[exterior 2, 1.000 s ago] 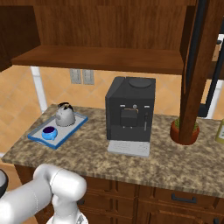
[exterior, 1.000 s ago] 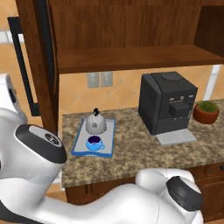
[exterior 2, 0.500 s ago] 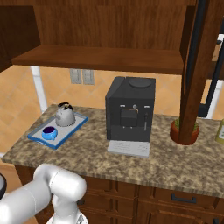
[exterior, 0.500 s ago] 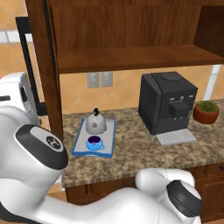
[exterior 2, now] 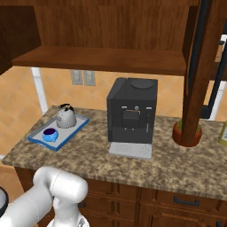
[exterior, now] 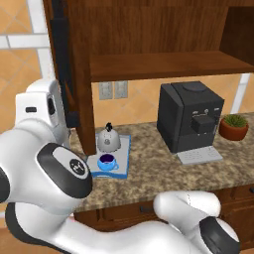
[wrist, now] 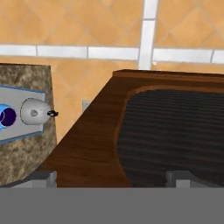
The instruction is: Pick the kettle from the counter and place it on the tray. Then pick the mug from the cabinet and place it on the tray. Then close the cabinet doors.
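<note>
The silver kettle point(exterior: 107, 140) point(exterior 2: 65, 116) and the blue mug point(exterior: 106, 161) point(exterior 2: 50, 133) both stand on the blue-rimmed tray point(exterior: 124, 158) point(exterior 2: 79, 123) at the left end of the granite counter point(exterior: 149, 173) point(exterior 2: 168, 164). The cabinet's left door point(exterior: 79, 74) is swung partway in, hanging edge-on just left of the tray. In the hand view my gripper point(wrist: 111, 179) is open, fingertips point(wrist: 42, 176) wide apart, close against this door's dark inset panel point(wrist: 170, 127). Kettle point(wrist: 35, 111) and mug point(wrist: 6, 116) lie far below. The right door point(exterior 2: 201, 71) stands open.
A big black coffee machine point(exterior: 191, 121) point(exterior 2: 132, 113) stands mid-counter, with a potted plant point(exterior: 233, 127) point(exterior 2: 188, 133) to its right. The cabinet shelf point(exterior: 163, 64) point(exterior 2: 102, 60) runs above. A wall outlet point(exterior: 112, 90) sits behind the kettle. Drawers point(exterior 2: 177, 199) are below the counter.
The left cabinet door has swung rightward toward the cabinet, and my white hand has followed behind it. Kettle, mug and tray have not moved. The right door is unchanged.
</note>
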Robot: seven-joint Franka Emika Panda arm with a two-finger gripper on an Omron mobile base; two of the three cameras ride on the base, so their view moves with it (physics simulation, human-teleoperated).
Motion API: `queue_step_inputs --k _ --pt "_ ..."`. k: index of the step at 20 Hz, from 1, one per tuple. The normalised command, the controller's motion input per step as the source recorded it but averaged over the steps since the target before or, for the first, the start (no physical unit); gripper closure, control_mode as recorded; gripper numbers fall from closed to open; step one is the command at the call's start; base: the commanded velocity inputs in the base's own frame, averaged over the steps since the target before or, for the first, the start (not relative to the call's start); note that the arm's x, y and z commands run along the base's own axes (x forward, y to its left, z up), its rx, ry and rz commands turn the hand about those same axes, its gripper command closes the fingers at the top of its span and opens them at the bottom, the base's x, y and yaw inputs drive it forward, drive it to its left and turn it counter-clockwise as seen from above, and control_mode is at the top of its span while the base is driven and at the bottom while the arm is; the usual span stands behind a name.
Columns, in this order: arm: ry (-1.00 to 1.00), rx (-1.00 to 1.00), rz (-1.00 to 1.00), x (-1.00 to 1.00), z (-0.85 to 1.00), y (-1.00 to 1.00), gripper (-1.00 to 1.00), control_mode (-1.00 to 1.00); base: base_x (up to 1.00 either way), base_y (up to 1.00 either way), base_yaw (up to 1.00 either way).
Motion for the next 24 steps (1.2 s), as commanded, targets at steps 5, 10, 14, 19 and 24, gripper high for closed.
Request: queue_step_inputs --k 5,10,14,19,24 --pt "0.0 0.0 -0.11 0.37 0.0 -0.69 -1.0 -1.0 0.0 0.0 0.0" --pt "0.0 0.0 -0.08 0.4 0.0 -0.72 -1.0 -1.0 0.0 0.0 0.0" --pt "0.0 0.0 -0.11 0.46 0.0 -0.81 -1.0 -1.0 0.0 0.0 0.0" --pt "0.0 0.0 -0.1 0.51 0.0 -0.81 -1.0 -1.0 0.0 0.0 0.0" --pt "-0.01 0.0 -0.09 0.52 0.0 -0.82 -1.0 -1.0 0.0 0.0 0.0"
